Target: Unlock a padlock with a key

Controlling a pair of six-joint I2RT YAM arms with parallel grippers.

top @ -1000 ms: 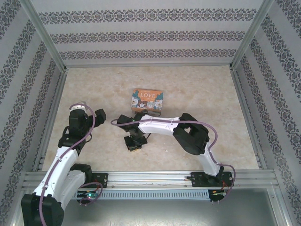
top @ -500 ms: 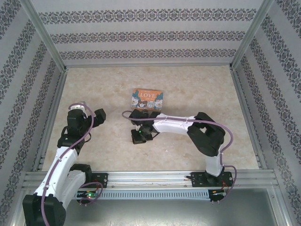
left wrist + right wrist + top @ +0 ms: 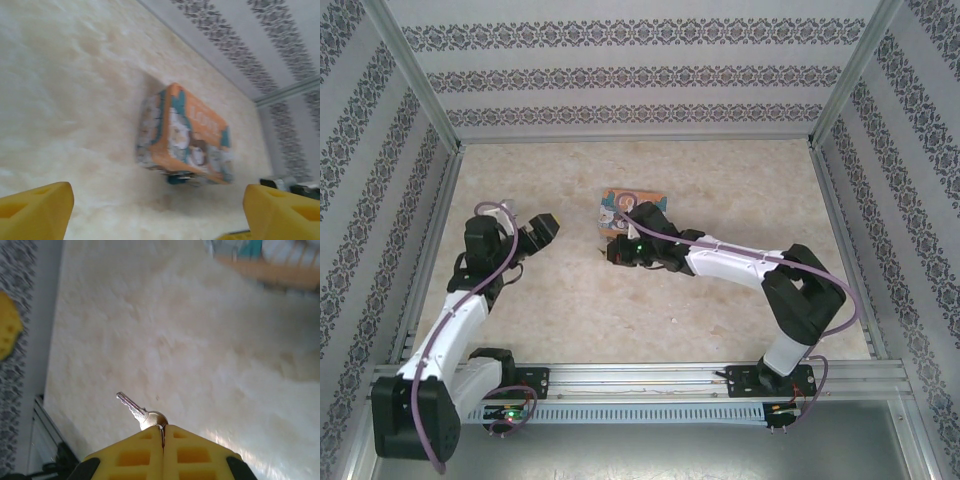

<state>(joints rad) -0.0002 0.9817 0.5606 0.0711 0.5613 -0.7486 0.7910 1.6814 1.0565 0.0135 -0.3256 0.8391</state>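
Tiny teal padlock [image 3: 179, 178] lies against the tin [image 3: 192, 131]; silver key [image 3: 134, 409] juts from the clamped right pincer [image 3: 162, 431]

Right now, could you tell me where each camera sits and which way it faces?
Top external: above, behind the arms, looking down on them and the tin.
Left wrist: faces the tin and padlock; left gripper open at bottom.
Right wrist: looks along the table; right gripper pinches the key.
All share the tin.

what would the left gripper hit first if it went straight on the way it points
Likely the tin, or perhaps the teal padlock on its near side first; depth is unclear.
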